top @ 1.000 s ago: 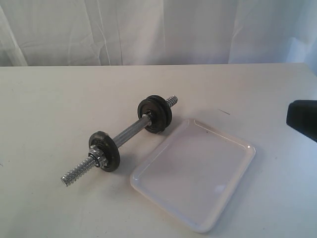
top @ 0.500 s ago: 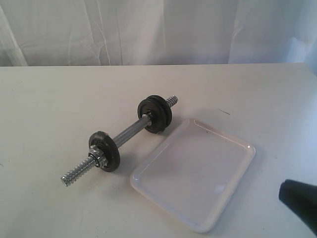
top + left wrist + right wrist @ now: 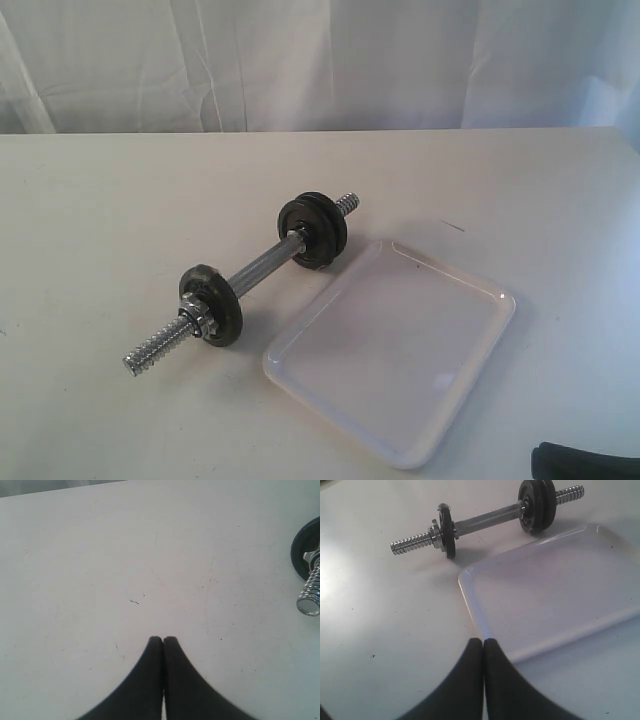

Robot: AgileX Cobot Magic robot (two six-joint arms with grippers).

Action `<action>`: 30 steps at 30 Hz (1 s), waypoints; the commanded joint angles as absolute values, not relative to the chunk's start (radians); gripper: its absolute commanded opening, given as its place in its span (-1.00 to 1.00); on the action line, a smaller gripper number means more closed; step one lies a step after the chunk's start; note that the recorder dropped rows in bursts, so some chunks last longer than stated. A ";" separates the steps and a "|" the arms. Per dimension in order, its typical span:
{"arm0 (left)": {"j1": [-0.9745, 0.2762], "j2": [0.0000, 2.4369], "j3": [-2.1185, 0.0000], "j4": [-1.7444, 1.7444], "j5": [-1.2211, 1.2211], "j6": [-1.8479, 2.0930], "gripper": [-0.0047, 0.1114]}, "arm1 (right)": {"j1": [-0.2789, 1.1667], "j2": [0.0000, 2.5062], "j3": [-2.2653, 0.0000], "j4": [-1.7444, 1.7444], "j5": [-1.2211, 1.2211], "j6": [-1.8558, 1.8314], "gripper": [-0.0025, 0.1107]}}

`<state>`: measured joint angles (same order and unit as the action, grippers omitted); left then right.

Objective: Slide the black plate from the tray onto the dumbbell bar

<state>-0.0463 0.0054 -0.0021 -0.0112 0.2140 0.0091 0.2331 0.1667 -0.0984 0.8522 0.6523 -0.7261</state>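
My left gripper (image 3: 163, 639) and right gripper (image 3: 483, 641) were both pinched shut on nothing. The dumbbell bar (image 3: 262, 265) lay just left of the tray (image 3: 452, 270), black plates (image 3: 313, 231) paired at its far end, another disc (image 3: 210, 305) and collar (image 3: 195, 318) nearer.

A black part of the right arm (image 3: 585, 463) has been carried down the right side of the exterior view. A second ago it was seen at the right edge, about level in the picture with the far end of the tray (image 3: 390, 350). Half a second ago it had been brought lower, level with the tray's near end. Now only a thin dark strip is left at the bottom edge, to the right of the tray's near corner and apart from it.
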 commanded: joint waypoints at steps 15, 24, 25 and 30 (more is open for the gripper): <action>-0.044 0.000 0.000 -0.014 0.211 0.000 -0.92 | 0.238 0.116 -0.077 0.852 0.642 -0.725 -0.96; -0.044 0.000 0.000 -0.014 0.211 0.000 -0.92 | 0.238 0.000 -0.013 0.271 0.468 -0.079 -0.96; -0.044 0.000 0.000 -0.014 0.211 0.000 -0.92 | 0.238 0.000 0.000 0.136 0.401 0.064 -0.96; -0.044 0.000 0.000 -0.014 0.211 0.000 -0.92 | 0.238 0.000 0.000 -0.062 0.210 0.093 -0.96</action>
